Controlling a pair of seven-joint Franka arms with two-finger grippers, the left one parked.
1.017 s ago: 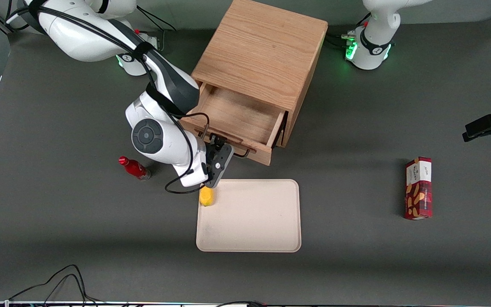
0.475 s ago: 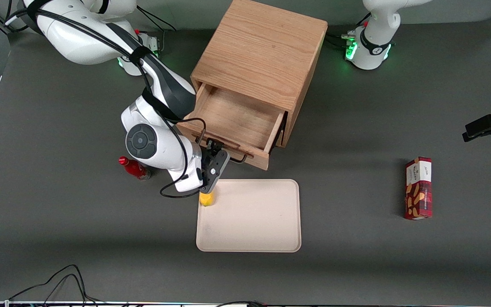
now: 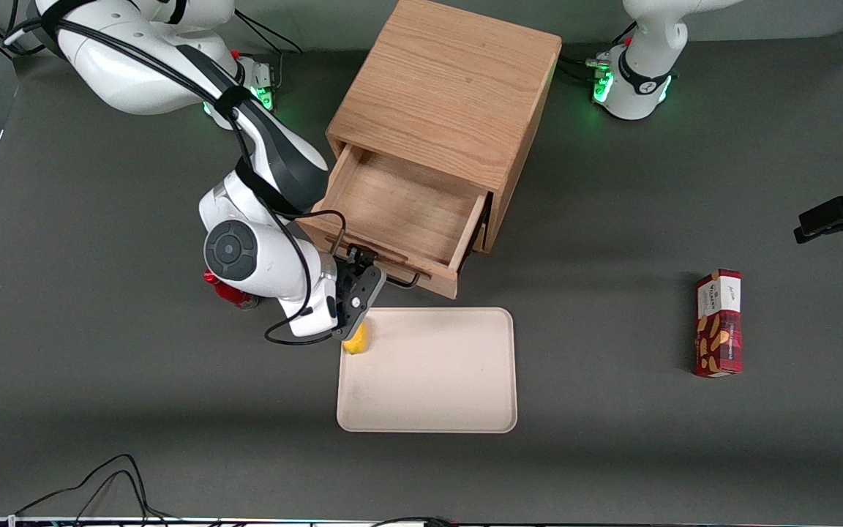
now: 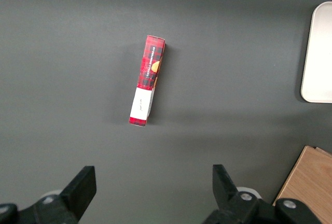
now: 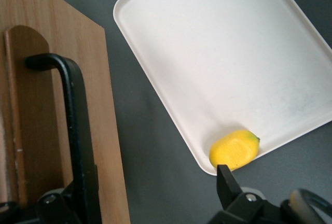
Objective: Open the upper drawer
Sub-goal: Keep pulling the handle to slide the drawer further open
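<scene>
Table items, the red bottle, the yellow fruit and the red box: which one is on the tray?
The yellow fruit, on the tray's corner, near the claw at the upper drawer's handle. The other two sit on bare table.

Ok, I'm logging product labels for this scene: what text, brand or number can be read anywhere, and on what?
Red snack box: has printing, too small and blurred to read in either view.
Red bottle: no readable label.
Upper drawer, tray, yellow fruit: no text.
Gripper, at the drawer's handle: no markings legible.
</scene>
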